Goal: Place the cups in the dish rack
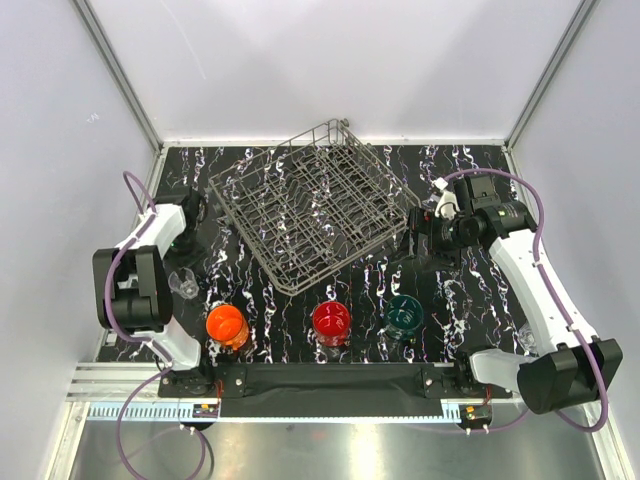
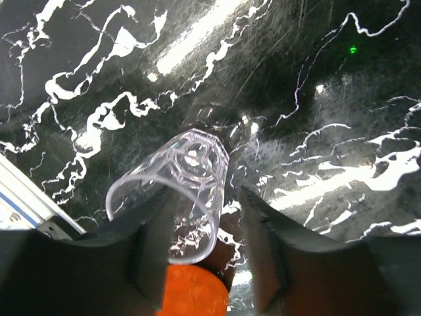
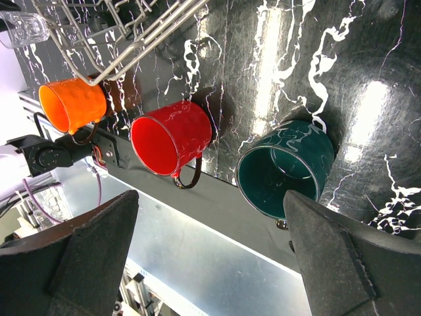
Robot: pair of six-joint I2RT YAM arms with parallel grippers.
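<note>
The wire dish rack [image 1: 310, 205] stands tilted at the table's middle back, with no cups in it. An orange cup [image 1: 227, 325], a red cup [image 1: 332, 321] and a teal cup [image 1: 404, 314] stand in a row near the front edge. My left gripper [image 1: 185, 268] is open astride the wall of an upright clear cup [image 2: 184, 197]. The left finger [image 2: 141, 263] is inside the cup, with the right finger outside. The orange cup [image 2: 194, 289] shows beyond. My right gripper [image 3: 210, 197] is wide open and empty above the teal cup [image 3: 286, 168] and the red cup [image 3: 168, 135].
White walls enclose the black marbled table [image 1: 470, 290]. A black bar [image 1: 340, 378] runs along the front edge between the arm bases. A small clear item, perhaps another cup [image 1: 523, 340], stands beside the right arm. The rack's corner [image 3: 131, 33] sits close to the right gripper.
</note>
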